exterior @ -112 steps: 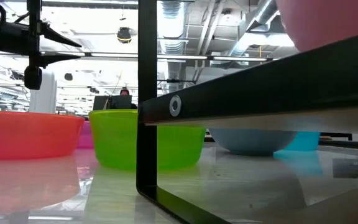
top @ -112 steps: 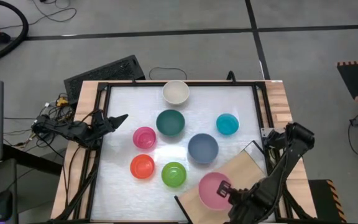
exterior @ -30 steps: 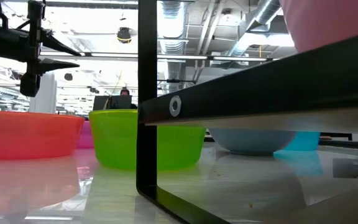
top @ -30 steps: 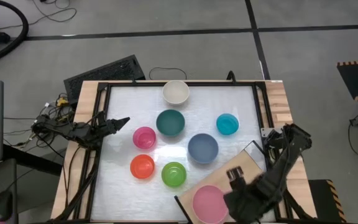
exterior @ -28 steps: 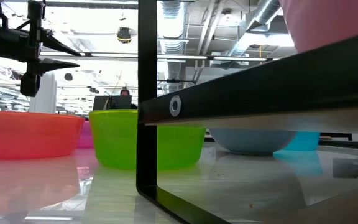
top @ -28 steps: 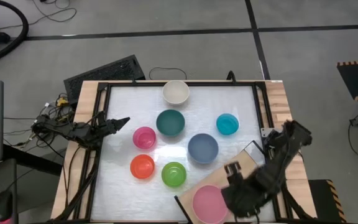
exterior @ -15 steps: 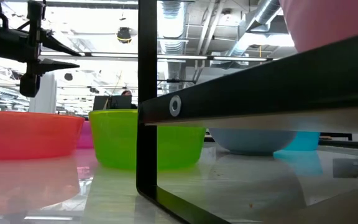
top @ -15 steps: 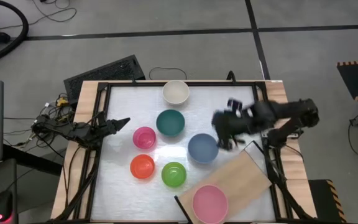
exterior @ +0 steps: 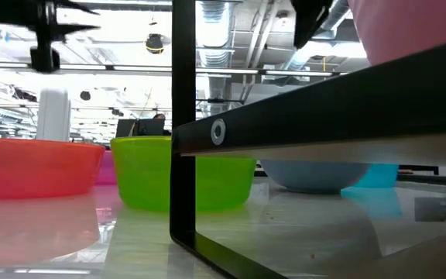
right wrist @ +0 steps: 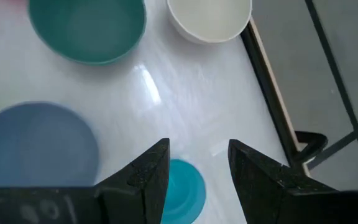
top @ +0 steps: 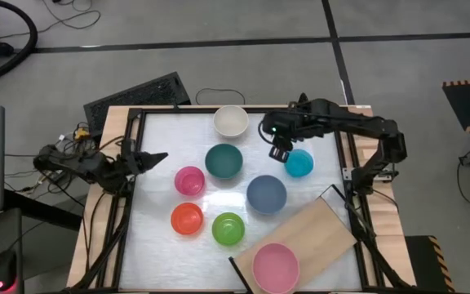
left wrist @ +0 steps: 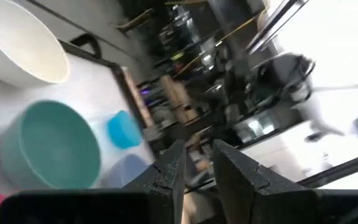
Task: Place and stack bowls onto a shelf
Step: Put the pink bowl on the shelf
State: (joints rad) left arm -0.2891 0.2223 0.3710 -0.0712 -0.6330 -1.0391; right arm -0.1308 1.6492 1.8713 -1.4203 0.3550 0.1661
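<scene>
White table, right gripper beside cyan bowl

Glossy plastic bowls, matt wood shelf

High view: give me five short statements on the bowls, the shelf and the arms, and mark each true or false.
1. The light pink bowl sits on the shelf. True.
2. The right tool hangs open by the cyan bowl. True.
3. The red bowl is stacked in the lime green bowl. False: they stand side by side.
4. The left tool holds the magenta bowl. False: it is empty, at the table's left edge.
5. The cream-white bowl is on the shelf. False: it sits at the far edge.
</scene>
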